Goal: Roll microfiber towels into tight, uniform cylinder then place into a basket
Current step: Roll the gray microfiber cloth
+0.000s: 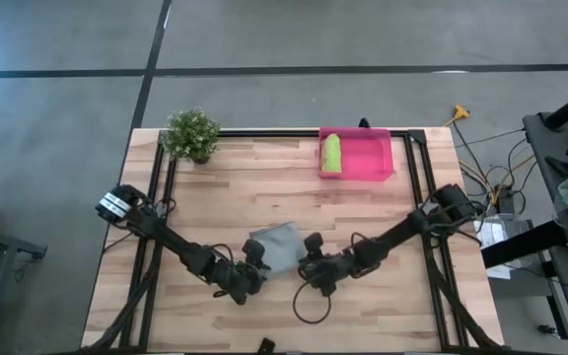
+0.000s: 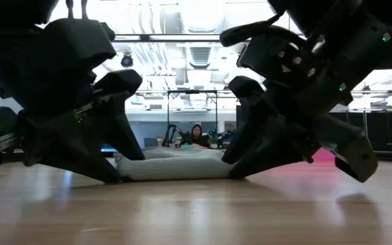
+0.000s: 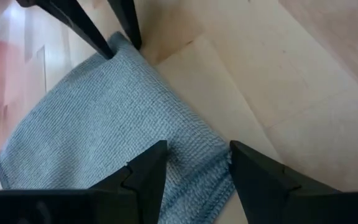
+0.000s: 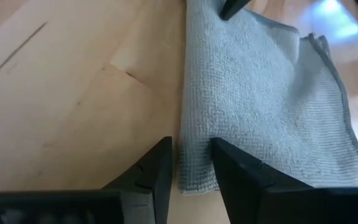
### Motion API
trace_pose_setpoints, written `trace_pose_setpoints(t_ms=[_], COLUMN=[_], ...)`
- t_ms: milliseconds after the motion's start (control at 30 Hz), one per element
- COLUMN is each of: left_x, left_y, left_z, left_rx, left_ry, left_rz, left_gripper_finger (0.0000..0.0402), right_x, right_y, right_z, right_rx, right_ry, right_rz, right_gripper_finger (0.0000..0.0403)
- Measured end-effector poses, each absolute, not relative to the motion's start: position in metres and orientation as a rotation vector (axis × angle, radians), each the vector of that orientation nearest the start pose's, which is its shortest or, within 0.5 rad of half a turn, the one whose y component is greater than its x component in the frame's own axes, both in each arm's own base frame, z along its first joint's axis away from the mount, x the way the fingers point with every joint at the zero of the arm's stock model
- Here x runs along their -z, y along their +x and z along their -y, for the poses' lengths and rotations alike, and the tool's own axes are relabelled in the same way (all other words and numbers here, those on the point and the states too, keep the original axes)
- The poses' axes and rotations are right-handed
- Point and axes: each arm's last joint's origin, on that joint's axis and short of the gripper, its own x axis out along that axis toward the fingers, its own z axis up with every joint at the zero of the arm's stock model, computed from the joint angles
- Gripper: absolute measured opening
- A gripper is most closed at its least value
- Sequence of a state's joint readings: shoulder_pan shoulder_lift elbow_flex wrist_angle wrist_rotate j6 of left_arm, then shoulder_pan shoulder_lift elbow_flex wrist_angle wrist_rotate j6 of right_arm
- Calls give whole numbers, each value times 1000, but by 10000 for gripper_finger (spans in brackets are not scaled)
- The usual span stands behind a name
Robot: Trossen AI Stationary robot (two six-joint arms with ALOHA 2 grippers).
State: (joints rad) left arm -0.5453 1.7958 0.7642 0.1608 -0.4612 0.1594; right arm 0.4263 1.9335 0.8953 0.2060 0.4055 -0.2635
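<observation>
High view looks straight down on the whole table [image 1: 363,296]; low view sits level at its 6 o'clock edge; wrist views look close at the grey towel [image 3: 104,124], shared by all

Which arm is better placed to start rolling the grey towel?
Neither clearly: both are needed. The left gripper and right gripper each straddle one end of the folded grey microfiber towel, fingers open, on the wooden table.
</observation>
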Motion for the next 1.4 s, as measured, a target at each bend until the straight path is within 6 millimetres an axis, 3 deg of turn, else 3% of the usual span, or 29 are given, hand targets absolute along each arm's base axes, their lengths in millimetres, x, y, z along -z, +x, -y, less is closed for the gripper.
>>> trace_pose_setpoints(t_ms=[367,633,867,1033,1400], left_x=[-109,-108,-108,-107,-106], left_y=[275,270,264,263,262], left_z=[153,162,171,174,177], left_rx=[76,68,86,129,181], left_ry=[401,322,293,220,81], left_rz=[-773,-773,-771,-791,-781], left_gripper_finger=[162,143,68,10,3], right_x=[-99,-101,-106,-105,-112], right_y=[329,334,344,347,352], right_z=[-128,-125,-114,-102,-103], right_rx=[-167,-225,-379,-320,-315], right_ry=[-448,-211,155,377,571], right_rz=[-786,-803,-868,-916,-856], right_gripper_finger=[15,10,9,9,9])
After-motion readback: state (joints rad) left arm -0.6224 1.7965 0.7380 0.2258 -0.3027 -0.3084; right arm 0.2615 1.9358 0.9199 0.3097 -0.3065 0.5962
